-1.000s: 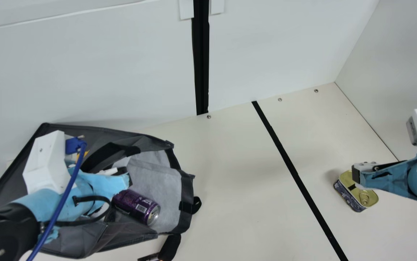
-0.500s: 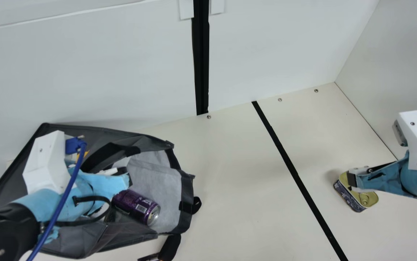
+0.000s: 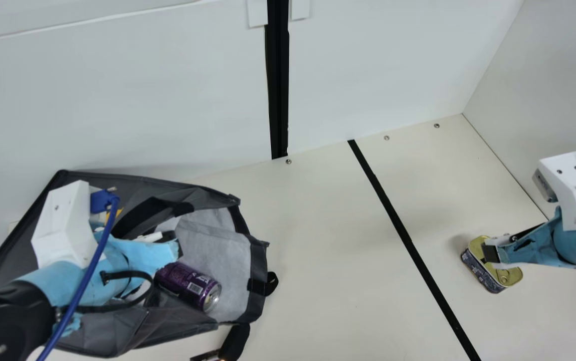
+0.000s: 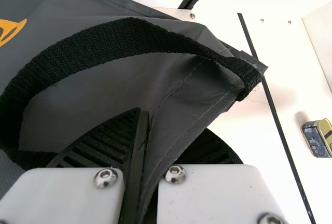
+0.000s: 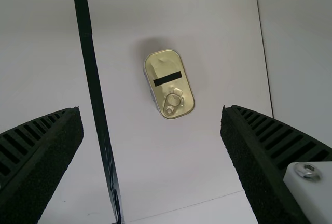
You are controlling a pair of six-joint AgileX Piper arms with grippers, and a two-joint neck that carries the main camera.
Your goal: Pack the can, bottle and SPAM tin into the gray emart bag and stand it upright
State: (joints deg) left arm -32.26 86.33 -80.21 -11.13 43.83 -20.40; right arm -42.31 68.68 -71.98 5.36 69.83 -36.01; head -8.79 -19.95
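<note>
Gray emart bag (image 3: pixel 100 333) lies on its side at the left of the main view, its mouth facing the middle of the tabletop (image 3: pixel 328 250), light lining (image 3: pixel 220 245) exposed. A black handle (image 3: pixel 152 215) loops over the fabric.

Left gripper (image 3: pixel 171 241): at the bag; in the left wrist view its jaws are clenched on a fold of the gray fabric.

Purple can (image 3: pixel 188 286): on its side in the bag mouth, partly on the lining, top end pointing outward.

SPAM tin (image 3: pixel 500 273): outside the bag, well apart from it, flat on the tabletop, gold pull-ring lid up, 1 short black mark across the lid. It sits to the right of the long black strip (image 3: pixel 408 243) in the main view.

Right gripper (image 3: pixel 491 253): above the tin, jaws released and wide apart in the right wrist view, holding nothing
</note>
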